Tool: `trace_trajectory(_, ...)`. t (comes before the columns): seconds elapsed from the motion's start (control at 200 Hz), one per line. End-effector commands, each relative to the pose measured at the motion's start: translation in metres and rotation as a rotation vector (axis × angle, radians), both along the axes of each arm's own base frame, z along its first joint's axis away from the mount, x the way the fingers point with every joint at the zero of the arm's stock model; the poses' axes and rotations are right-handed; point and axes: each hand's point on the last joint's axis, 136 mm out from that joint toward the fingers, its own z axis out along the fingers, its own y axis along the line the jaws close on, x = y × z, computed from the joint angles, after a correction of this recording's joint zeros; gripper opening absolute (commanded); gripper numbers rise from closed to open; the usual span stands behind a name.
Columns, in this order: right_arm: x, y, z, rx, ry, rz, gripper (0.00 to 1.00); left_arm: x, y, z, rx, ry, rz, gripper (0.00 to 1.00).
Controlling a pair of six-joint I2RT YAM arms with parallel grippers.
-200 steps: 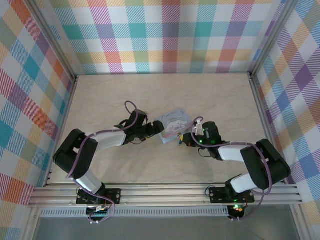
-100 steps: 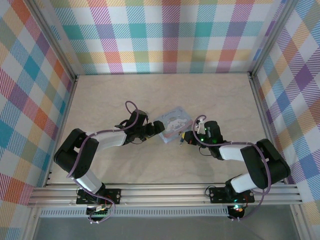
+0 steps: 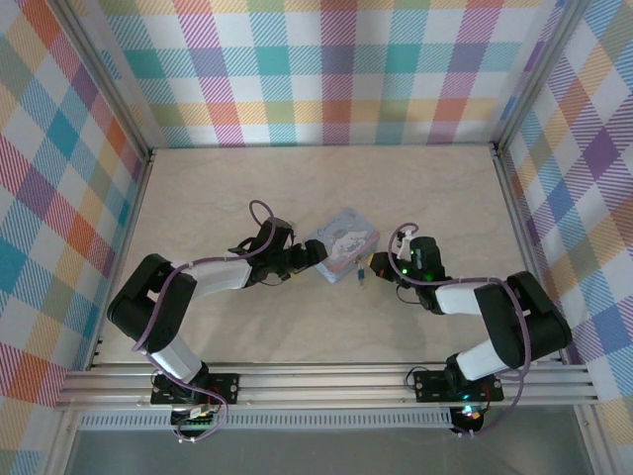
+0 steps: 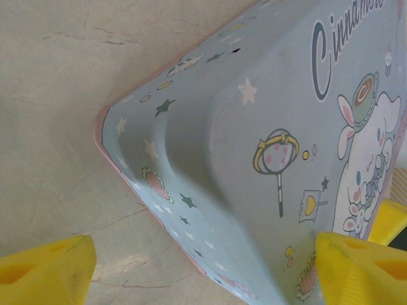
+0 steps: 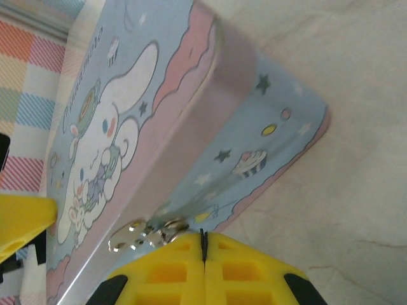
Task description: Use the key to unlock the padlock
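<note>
The light-blue cartoon tin (image 3: 343,240) lies mid-table. My left gripper (image 3: 311,256) is open at its left corner. In the left wrist view that corner of the tin (image 4: 254,140) lies between the yellow fingers (image 4: 44,270); the left finger stands clear of it. My right gripper (image 3: 373,264) is shut at the tin's near right side. A thin dark sliver, the key (image 5: 203,235), is pinched between the pads of the right gripper (image 5: 203,236). A shiny silver latch (image 5: 145,234) is just left of them. A tiny dark bluish piece, apparently the padlock (image 3: 361,278), sits by the right fingertips.
Checked walls (image 3: 326,69) enclose the beige table (image 3: 326,188) on three sides. An aluminium rail (image 3: 326,381) with both arm bases runs along the near edge. Open tabletop lies behind the tin and in front of both grippers.
The right gripper has drawn slightly right and away from the rail, staying shut. The tin has shifted a little away from the rail. The left arm has hardly moved.
</note>
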Motion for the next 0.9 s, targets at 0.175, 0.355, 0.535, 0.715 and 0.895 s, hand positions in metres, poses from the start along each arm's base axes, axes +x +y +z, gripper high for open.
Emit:
trace_trajectory(0.175, 0.010, 0.005, 0.007, 0.019, -0.061, 0.022, 0.00, -0.041, 0.035, -0.059, 0.189, 0.206, 0.015, 0.88)
trace_trajectory(0.355, -0.005, 0.010, 0.008, -0.016, -0.104, 0.156, 0.22, -0.042, 0.041, -0.062, 0.219, 0.208, 0.028, 0.85)
trace_trajectory(0.535, -0.015, 0.022, 0.001, -0.002, -0.091, 0.278, 0.43, -0.042, 0.046, -0.065, 0.239, 0.213, 0.038, 0.80)
trace_trajectory(0.715, -0.010, 0.023, -0.012, -0.031, -0.069, 0.289, 0.38, -0.042, 0.053, -0.067, 0.255, 0.215, 0.048, 0.80)
trace_trajectory(0.895, -0.006, 0.023, -0.015, -0.053, -0.083, 0.298, 0.27, -0.041, 0.057, -0.067, 0.254, 0.217, 0.057, 0.80)
